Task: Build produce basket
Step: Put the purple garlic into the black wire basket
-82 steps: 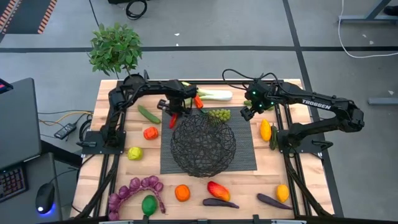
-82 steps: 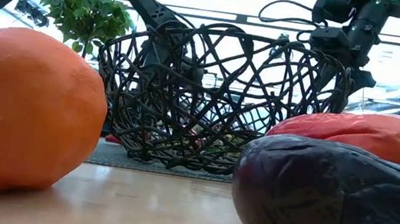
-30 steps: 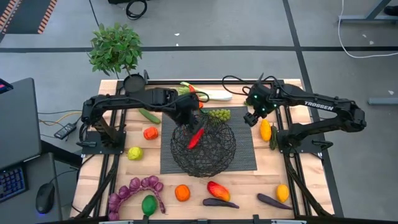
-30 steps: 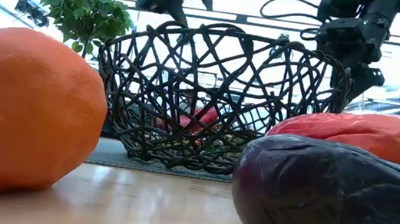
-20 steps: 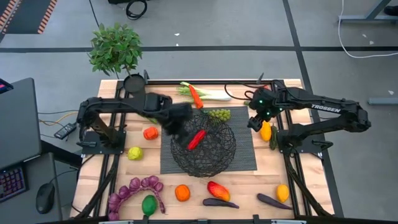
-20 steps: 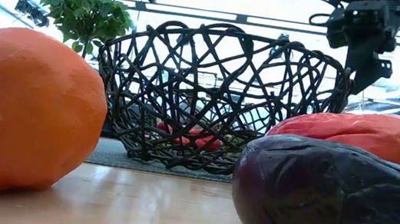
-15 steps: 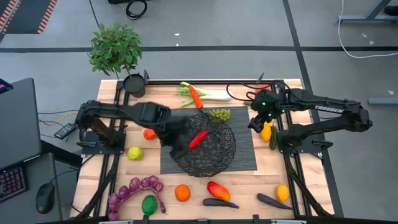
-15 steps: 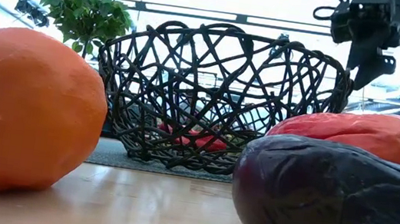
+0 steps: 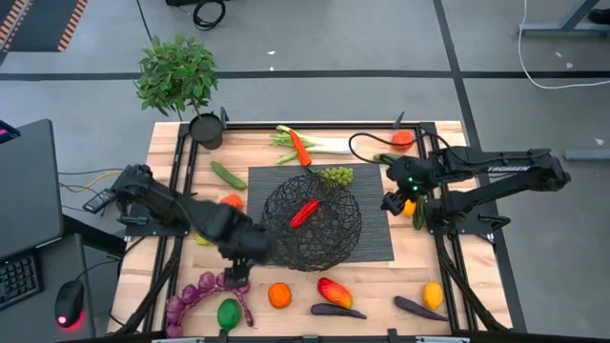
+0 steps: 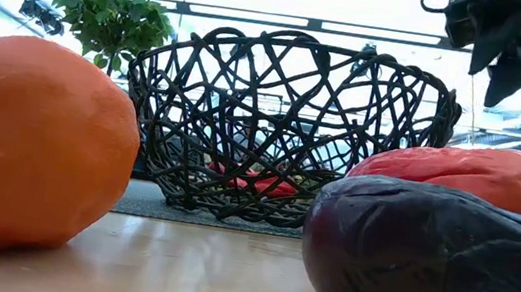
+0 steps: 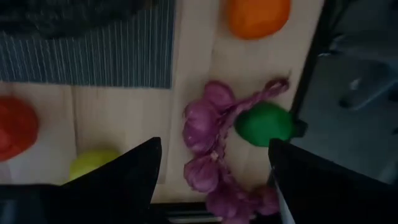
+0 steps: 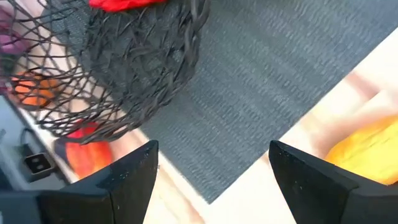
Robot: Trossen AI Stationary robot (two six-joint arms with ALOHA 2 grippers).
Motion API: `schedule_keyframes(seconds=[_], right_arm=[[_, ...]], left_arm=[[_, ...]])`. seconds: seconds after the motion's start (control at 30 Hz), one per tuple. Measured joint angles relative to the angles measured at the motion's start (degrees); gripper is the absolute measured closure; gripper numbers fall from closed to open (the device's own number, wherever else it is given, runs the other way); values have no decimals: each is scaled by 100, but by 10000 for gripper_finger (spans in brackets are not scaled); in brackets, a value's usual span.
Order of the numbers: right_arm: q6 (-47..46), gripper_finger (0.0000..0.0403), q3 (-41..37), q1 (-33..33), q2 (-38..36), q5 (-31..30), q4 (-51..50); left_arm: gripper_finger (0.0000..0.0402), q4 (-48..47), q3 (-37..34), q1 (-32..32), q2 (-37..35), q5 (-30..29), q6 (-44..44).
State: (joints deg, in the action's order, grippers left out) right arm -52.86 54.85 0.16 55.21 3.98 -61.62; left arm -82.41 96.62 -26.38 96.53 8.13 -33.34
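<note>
The black wire basket [image 9: 312, 224] stands on a grey mat [image 9: 372, 233] at mid-table, with a red pepper [image 9: 304, 211] lying inside it. My left gripper [image 9: 236, 278] hangs open and empty near the table's front left, pointing down over a purple string of bulbs [image 11: 208, 127] and a green fruit [image 11: 264, 123]. My right gripper [image 9: 389, 203] hangs open and empty right of the basket, beside a yellow-orange fruit [image 9: 408, 202]. In the right wrist view the basket [image 12: 124, 62] and that fruit [image 12: 367, 149] flank its fingers.
Loose produce rings the mat: leek and carrot [image 9: 305, 145], grapes [image 9: 335, 174], cucumber [image 9: 228, 174] and tomato [image 9: 401, 139] at the back. An orange [image 9: 278, 295], pepper [image 9: 334, 291], eggplants [image 9: 419, 307] and lemon [image 9: 433, 294] lie in front. A potted plant [image 9: 179, 76] stands back left.
My left gripper has swung from above the basket toward the table's near-left corner and turned about, ending over the purple string. The red pepper has settled on the basket's bottom. My right gripper has drifted toward the table's right and near side, away from the grapes.
</note>
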Motion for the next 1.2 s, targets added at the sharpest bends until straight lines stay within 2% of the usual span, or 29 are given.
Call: schedule_keyframes(seconds=[0.2,0.5,0.63,0.77,0.87,1.07,1.2], right_arm=[[-744,91,0,516,-1,16,7],[-1902,91,0,1017,-1,10,147],[-1969,91,0,1135,-1,-52,409],[-1822,91,0,1172,-1,-159,529],[-1577,91,0,1175,-1,-145,596],[-1296,91,0,1220,-1,179,629],[-1311,91,0,1384,-1,-164,669]], left_arm=[[100,446,-768,-731,0,-215,-619],[107,1425,-1559,-1865,-2,-414,-1621],[114,1713,-1788,-2226,-2,-896,-2079],[121,1611,-1938,-2375,48,-1401,-2585],[124,1714,-2041,-2360,105,-1492,-2751],[125,1950,-2094,-2294,107,-1500,-2711],[125,2109,-2094,-2291,107,-1514,-2146]])
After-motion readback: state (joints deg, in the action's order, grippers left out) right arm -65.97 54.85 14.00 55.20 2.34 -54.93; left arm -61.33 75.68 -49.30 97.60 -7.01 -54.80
